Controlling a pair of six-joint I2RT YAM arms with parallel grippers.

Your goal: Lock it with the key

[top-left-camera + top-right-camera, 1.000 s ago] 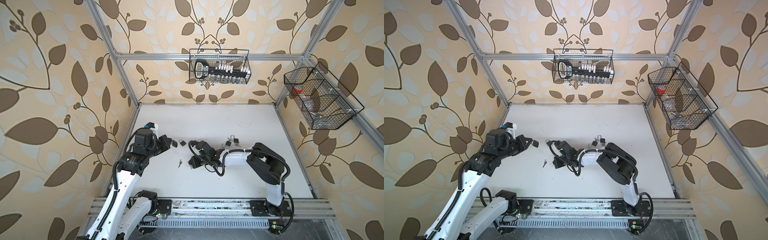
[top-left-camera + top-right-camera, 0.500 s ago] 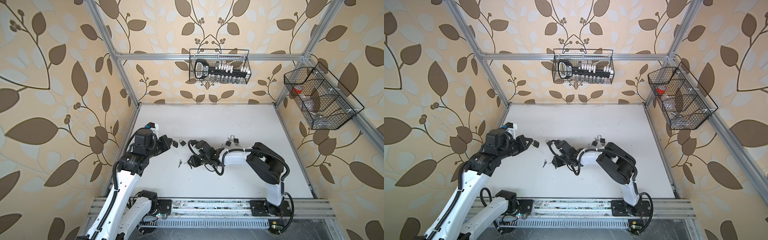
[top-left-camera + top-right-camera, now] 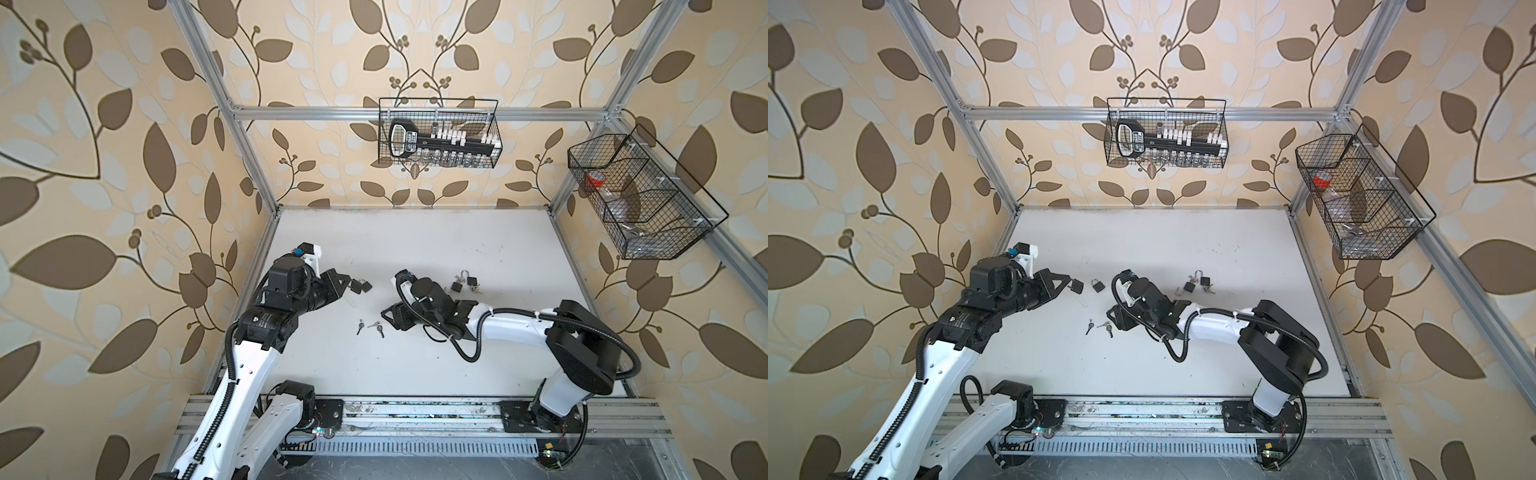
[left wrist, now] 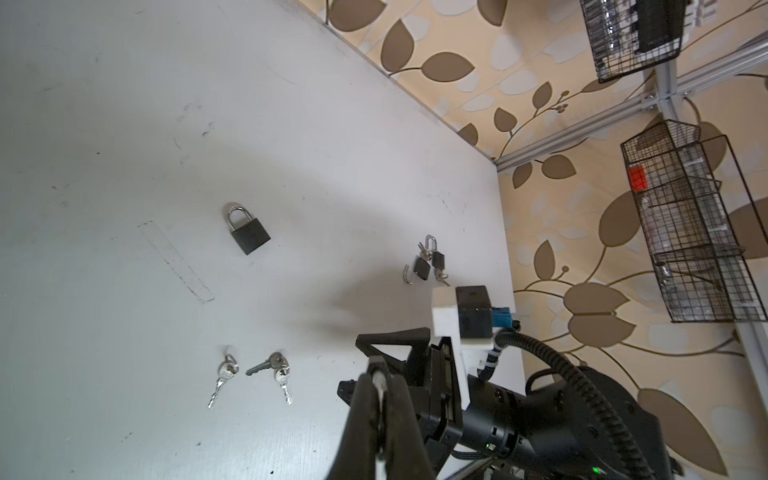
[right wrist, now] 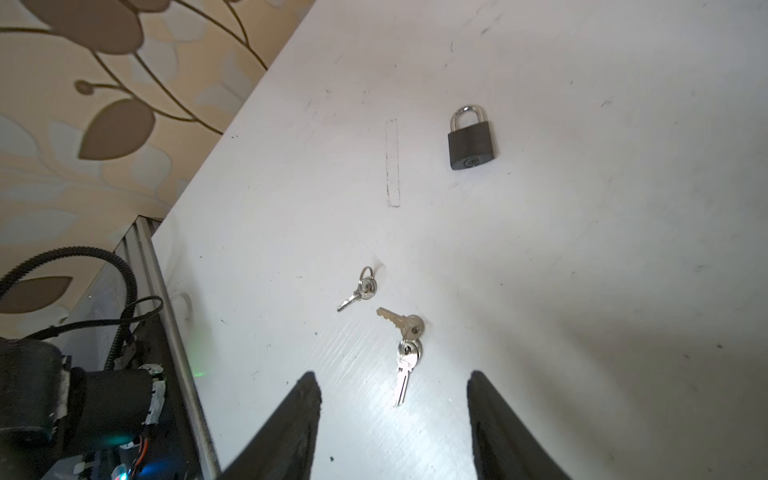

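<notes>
Top views: padlock [image 3: 1097, 285] lies flat on the worktop [image 3: 1183, 241] toward the left edge, about mid-depth. Your left gripper [image 3: 1075, 286] hangs just beside it, tip pointed at it, and looks lifted off the surface. My read: it's there holding a second padlock up by its shackle. The single key [image 3: 360, 326] and paired keys [image 3: 377, 327] lie nearer the front edge than the padlock, apart from it. Your right gripper [image 3: 390, 319] reaches in from the right side, low, just beside the paired keys. The spare padlocks [image 3: 465, 284] cluster right of centre, well apart. Not in play, I'd say.

Left wrist: jaws pressed together. There's a pale speck at the tips, where a padlock is pinched by its shackle. The worktop padlock's shackle looks seated in the body. Latched or not, can't tell.

Right wrist: jaws spread, holding nothing, not touching the keys. The paired keys sit just ahead of the gap, one blade pointing back between the tips. The arm has just let go of them and is rising away. The single key is off to one side, the padlock further out.

Judgement: paired keys just set down and released. Each is a thin key flat on a hard worktop, so it may skate if you close on it again, and the ring-mate will drag along.
</notes>
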